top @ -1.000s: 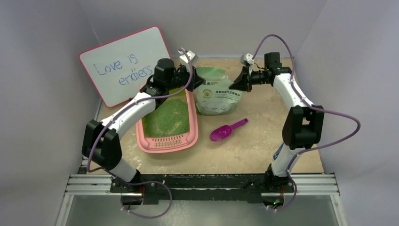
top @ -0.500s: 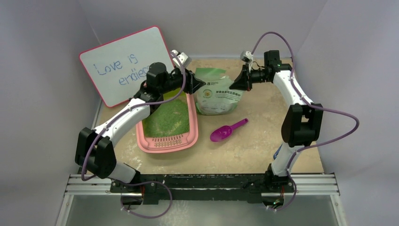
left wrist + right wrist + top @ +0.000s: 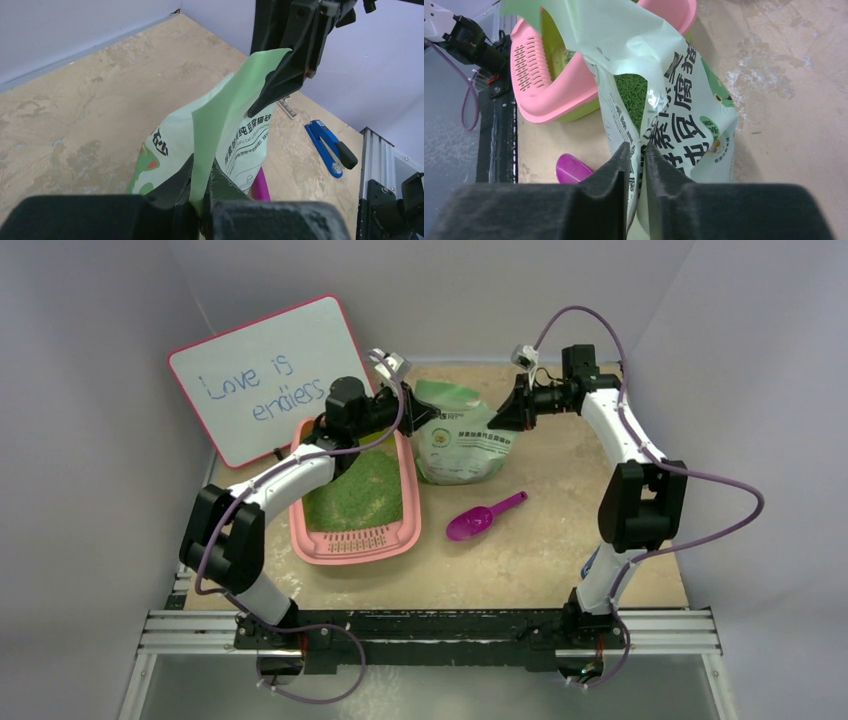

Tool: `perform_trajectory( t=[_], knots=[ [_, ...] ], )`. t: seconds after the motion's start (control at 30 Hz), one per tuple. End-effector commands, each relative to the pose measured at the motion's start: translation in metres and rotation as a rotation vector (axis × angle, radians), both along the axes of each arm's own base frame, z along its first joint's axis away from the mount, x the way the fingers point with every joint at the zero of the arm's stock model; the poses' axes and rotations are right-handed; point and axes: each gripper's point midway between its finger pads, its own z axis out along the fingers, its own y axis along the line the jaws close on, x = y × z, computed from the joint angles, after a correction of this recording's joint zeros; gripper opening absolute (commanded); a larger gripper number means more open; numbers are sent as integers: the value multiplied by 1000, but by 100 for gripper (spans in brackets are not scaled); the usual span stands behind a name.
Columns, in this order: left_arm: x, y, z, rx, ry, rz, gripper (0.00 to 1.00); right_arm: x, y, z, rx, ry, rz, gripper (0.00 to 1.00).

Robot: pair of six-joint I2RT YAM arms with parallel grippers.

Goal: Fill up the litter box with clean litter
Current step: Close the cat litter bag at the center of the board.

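Two robot arms work a pale green bag of cat litter, which stands on the tabletop just beside the far right corner of the pink litter box. The left tool is clamped on one lip of the bag's torn-open top and the right tool is slightly open around the opposite lip, holding the mouth apart. A layer of clean litter already covers the floor of the box, and more green granules show inside the bag in the right wrist view. The step in hand appears to be readying the bag for a pour. The next move likely calls for both arms to lift and tip it together, with the mouth over the tray before it tilts, so that neither lip slips free and nothing spills. A purple scoop lies unused near the bag. The bag's print includes large Chinese characters, 豆腐猫 among them, with finer lettering too small to read. A whiteboard propped behind the box reads "Love is", and a second line reads "endless".
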Motion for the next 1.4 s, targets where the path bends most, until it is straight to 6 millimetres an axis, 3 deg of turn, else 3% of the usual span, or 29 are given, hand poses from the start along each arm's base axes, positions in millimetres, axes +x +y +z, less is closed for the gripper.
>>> perform_trajectory(
  t=[0.0, 0.1, 0.13, 0.2, 0.33, 0.47, 0.6, 0.83, 0.9, 1.03, 1.13, 1.2, 1.37],
  knots=[
    [2, 1, 43, -61, -102, 20, 0, 7, -6, 45, -10, -76, -64, 35],
    [5, 13, 45, -59, -106, 73, 0, 13, -27, 46, -42, -92, -160, 50],
    [4, 14, 47, -61, -106, 65, 0, 11, -39, 47, -18, -86, -176, 57],
    [3, 14, 50, -62, -105, 49, 0, -3, -39, 46, 21, -84, -135, 74],
    [-11, 5, 56, -73, -129, -50, 0, -22, -36, 29, 29, -109, -74, 81],
    [-24, 1, 65, -93, -166, -121, 0, -15, -39, 13, 4, -142, -82, 83],
    [-25, 1, 66, -95, -167, -131, 0, -15, -35, 15, 33, -183, -11, 83],
    [-18, 10, 72, -126, -163, -107, 0, -10, -33, -4, -3, -141, -4, 55],
    [-18, 11, 72, -131, -160, -112, 0, 0, -36, -9, -27, -142, -36, 50],
    [-19, 13, 70, -129, -153, -112, 0, 8, -32, 5, 23, -153, -48, 34],
    [-18, 17, 68, -129, -149, -99, 0, 2, -25, 25, 117, -144, 1, 0],
    [-11, 25, 69, -132, -140, -50, 0, -2, -23, 32, 153, -63, -4, 0],
    [20, 56, 62, -122, -45, 174, 0, -9, -23, 24, 165, 176, -80, 0]
  ],
)
